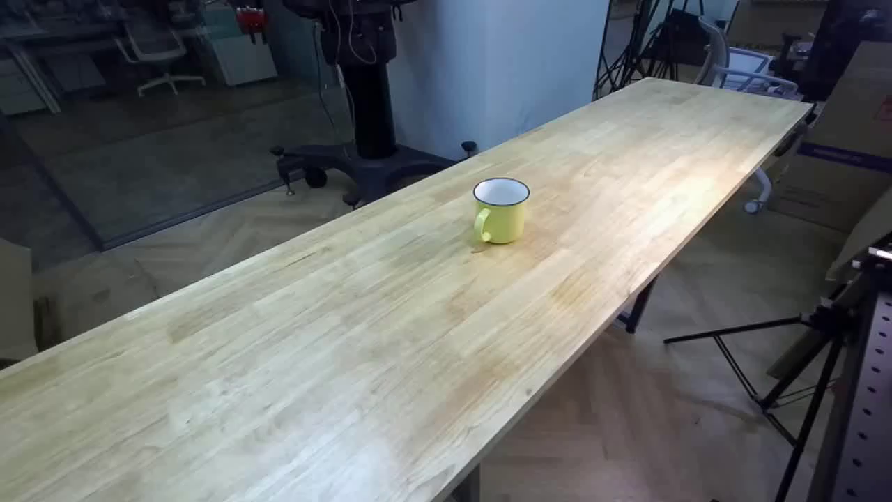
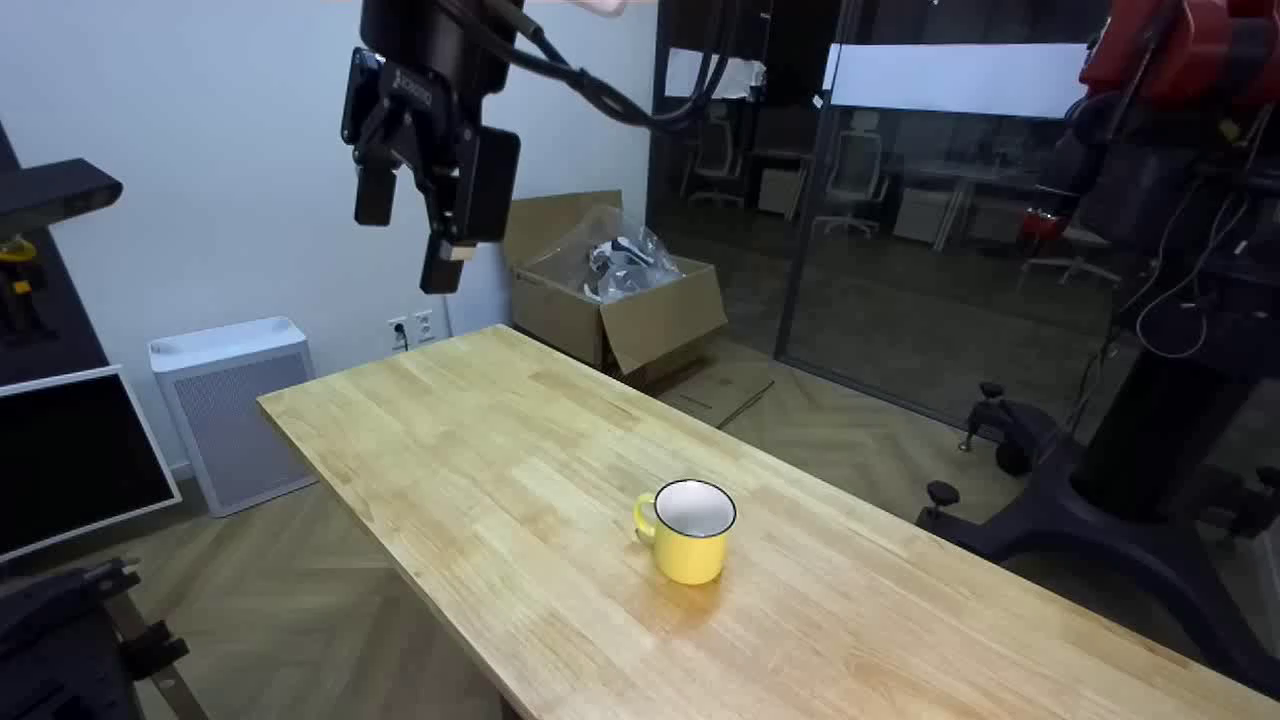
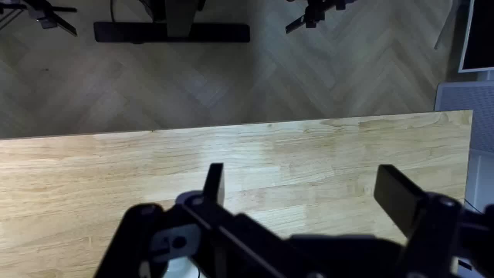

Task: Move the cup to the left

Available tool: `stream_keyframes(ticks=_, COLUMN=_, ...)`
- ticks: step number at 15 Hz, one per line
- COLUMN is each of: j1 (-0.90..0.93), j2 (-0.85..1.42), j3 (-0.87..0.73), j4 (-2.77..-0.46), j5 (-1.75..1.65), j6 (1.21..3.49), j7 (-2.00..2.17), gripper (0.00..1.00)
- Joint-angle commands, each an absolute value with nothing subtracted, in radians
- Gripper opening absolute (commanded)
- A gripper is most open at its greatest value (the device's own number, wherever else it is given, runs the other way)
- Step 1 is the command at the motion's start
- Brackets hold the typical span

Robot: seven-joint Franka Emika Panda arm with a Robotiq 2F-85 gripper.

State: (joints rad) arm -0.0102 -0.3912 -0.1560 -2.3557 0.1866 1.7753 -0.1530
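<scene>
A yellow cup (image 2: pixel 690 545) is seen below and right of the gripper (image 2: pixel 408 238) in an exterior view, empty fingers (image 3: pixel 397 200) parted.

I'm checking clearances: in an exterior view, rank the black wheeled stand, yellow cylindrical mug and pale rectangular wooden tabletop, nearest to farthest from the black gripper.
1. Pale wooden tabletop: nearest part below the gripper.
2. Yellow mug: on the tabletop, lower middle of view.
3. Black wheeled stand: right side, beyond the tabletop's edge.
</scene>
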Motion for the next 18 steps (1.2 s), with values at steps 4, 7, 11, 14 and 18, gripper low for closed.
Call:
stream_keyframes(ticks=4, j1=-0.028, j2=-0.39, j3=-0.141, j4=-2.354, j5=0.192, j6=1.775, j7=-0.159, gripper=1.0)
stream_keyframes(ticks=7, j1=-0.028, j2=-0.39, j3=-0.141, j4=-2.354, j5=0.192, j6=1.775, j7=-0.159, gripper=1.0)
stream_keyframes(ticks=11, j1=-0.028, j2=-0.39, j3=-0.141, j4=-2.354, j5=0.192, j6=1.775, j7=-0.159, gripper=1.0)
stream_keyframes(ticks=14, j1=-0.039, j2=-0.388, j3=-0.133, j4=-2.359, j5=0.163, j6=1.818, j7=-0.144, gripper=1.0)
stream_keyframes(ticks=18, j1=-0.094, j2=-0.367, j3=-0.112, j4=-2.382, j5=-0.001, j6=2.031, j7=-0.098, gripper=1.0)
